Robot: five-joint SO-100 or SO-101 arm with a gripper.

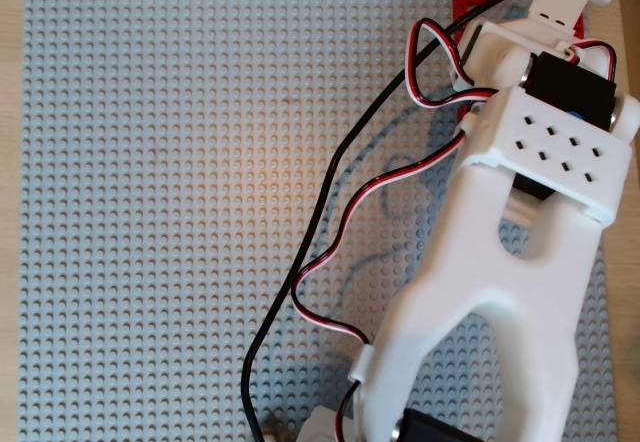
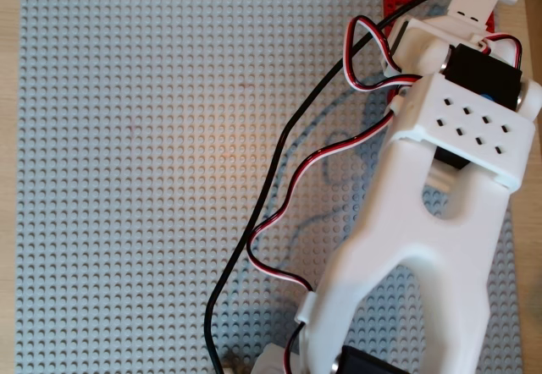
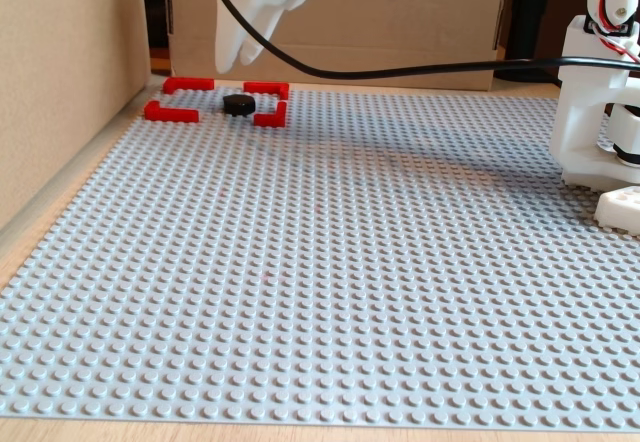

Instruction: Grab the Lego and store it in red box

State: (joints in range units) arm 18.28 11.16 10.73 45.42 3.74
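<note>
Grey studded baseplate fills the desk. White arm crosses its right side in both overhead views. Red box sits at the baseplate's far left corner in the fixed view. Black Lego lies inside it. Gripper hangs above the Lego, holding nothing; finger gap cannot be told.

The arm was white moulded plastic, with black servos, a plate pierced by 8 small holes, a black cable and red-white-black wires.
</note>
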